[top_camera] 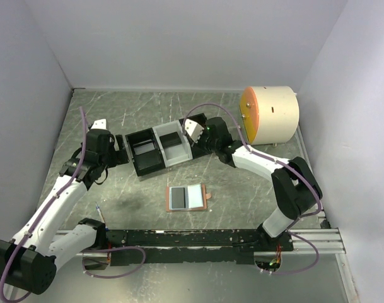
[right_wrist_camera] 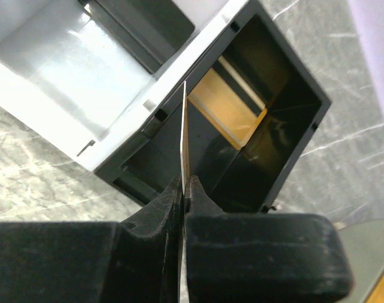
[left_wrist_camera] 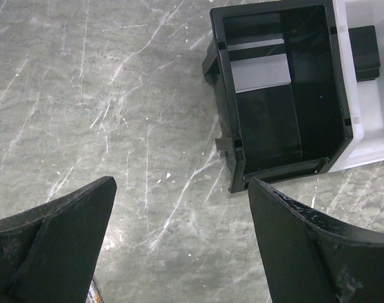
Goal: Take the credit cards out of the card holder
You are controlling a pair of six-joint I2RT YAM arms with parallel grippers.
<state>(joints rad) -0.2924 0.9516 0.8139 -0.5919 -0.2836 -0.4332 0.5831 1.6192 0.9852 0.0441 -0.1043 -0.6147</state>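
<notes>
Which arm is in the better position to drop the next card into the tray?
Right. Its jaws are shut on a pale card, held edge-on over the tray's black end compartment. The left arm's jaws are open and empty, beside the tray's other end.

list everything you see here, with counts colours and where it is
table: 1, grey marbled, under everything
tray: 1, black ends, grey middle, table centre
card holder: 1, salmon pink, open flat before the tray
credit cards: 4 out, one pale in left black compartment, one dark in grey compartment, one in right black compartment, one held edge-on
drum: 1, cream, orange face, back right
left gripper: 1, black, open, by tray's left end
right gripper: 1, black, shut on a credit card above tray's right compartment
</notes>
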